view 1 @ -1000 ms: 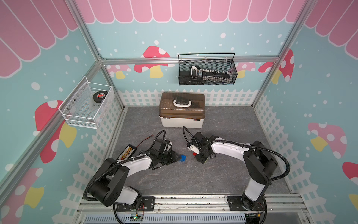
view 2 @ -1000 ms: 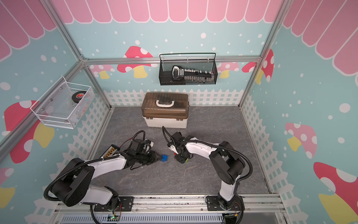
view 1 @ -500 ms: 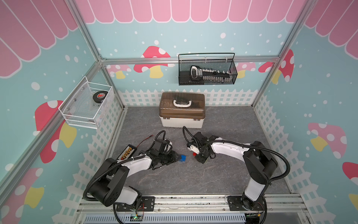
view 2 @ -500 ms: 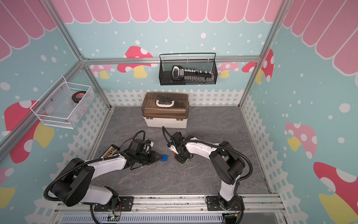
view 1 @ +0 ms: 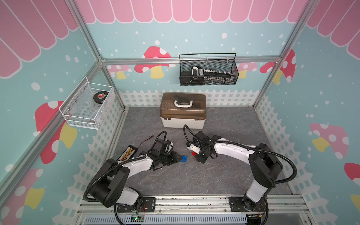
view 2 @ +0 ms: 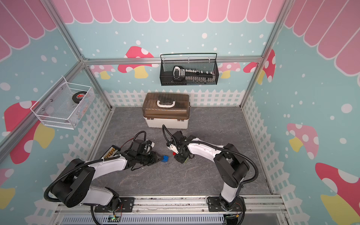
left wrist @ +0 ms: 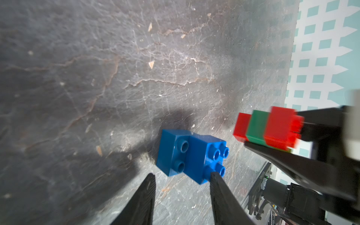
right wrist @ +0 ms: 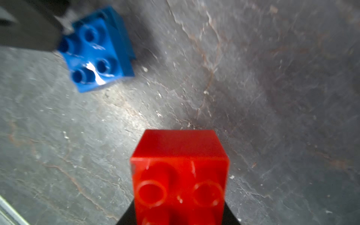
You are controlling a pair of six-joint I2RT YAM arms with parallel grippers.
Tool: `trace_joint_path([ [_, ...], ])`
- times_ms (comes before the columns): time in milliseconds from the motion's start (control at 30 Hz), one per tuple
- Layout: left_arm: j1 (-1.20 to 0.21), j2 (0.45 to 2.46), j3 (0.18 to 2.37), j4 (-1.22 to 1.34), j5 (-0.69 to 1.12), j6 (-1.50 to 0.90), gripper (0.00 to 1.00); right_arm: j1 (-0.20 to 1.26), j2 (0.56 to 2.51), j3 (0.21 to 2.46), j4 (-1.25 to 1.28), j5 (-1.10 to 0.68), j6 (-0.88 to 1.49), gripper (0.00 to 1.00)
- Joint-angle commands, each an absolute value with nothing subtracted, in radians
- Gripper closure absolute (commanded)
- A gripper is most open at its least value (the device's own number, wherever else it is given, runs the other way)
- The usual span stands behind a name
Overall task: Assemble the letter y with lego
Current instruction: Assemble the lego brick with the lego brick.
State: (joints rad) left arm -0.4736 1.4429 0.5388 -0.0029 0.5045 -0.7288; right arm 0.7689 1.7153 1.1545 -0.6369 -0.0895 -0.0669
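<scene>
Nearest, an aluminium rail [view 1: 194, 202] carries both arm bases at the edge of a grey, slate-patterned floor [view 1: 194, 181], which is scuffed and dotted with pale flecks in the wrist views. At mid-floor the left gripper [left wrist: 183, 176] lies low and empty, its jaws narrowly apart. One fingertip is at a corner of the two joined blue bricks [left wrist: 191, 155], which lie on the floor. Just beside them the right gripper [view 1: 197, 155] is clamped on a red-green-red stack [left wrist: 268, 128]. Blur smears the stack's far end, so its full brick count is unclear. A black case [view 1: 127, 153] of yellow bits is half covered by the left arm. Farther back stands a brown-lidded toolbox [view 1: 183, 109] against a printed picket fence and teal mushroom walls. On the walls hang a white mesh basket [view 1: 85, 115] and a black mesh basket [view 1: 208, 78], whose contents are indistinct.
</scene>
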Motion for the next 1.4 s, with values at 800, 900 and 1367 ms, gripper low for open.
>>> trace_joint_path([
  [800,-0.476,1.470,0.534,-0.069,0.428,-0.710,0.55,0.863,1.857,1.392,-0.718,-0.170,-0.252,0.75],
  [900,-0.476,1.471,0.534,-0.069,0.426,-0.710,0.56,0.867,1.867,1.400,-0.727,-0.165,-0.259,0.75],
  [1367,-0.475,1.474,0.536,-0.072,0.422,-0.707,0.56,0.877,1.888,1.416,-0.755,-0.170,-0.279,0.74],
])
